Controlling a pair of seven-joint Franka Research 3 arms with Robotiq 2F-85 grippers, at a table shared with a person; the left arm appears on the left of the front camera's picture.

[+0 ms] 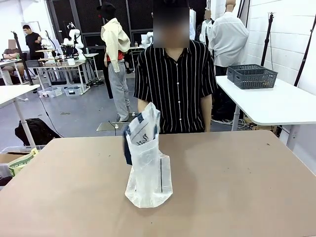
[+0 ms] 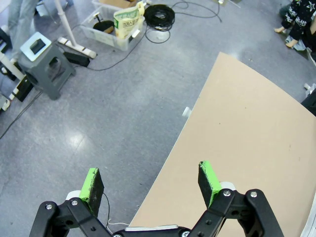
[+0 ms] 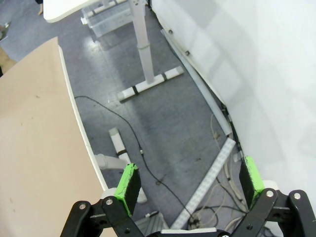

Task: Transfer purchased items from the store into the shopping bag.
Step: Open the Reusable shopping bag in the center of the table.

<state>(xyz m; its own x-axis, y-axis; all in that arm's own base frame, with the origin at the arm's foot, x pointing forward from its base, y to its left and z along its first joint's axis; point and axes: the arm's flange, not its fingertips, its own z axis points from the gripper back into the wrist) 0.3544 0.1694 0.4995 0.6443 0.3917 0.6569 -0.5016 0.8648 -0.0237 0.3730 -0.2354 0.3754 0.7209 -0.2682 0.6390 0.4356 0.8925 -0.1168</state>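
Item 1, left end effector (image 2: 151,183): I see its jaws fully apart, with nothing between the green pads (image 2: 92,185). One pad hangs over the grey floor (image 2: 98,113), the other over the worktop (image 2: 247,128) edge.

Item 2, right end effector (image 3: 190,185): jaws equally wide and empty, over floor just beside the worktop's edge.

Item 3, shopping bag (image 1: 148,165): I find it upright at mid-worktop, in front of the person (image 1: 175,84), well apart from both end effectors.
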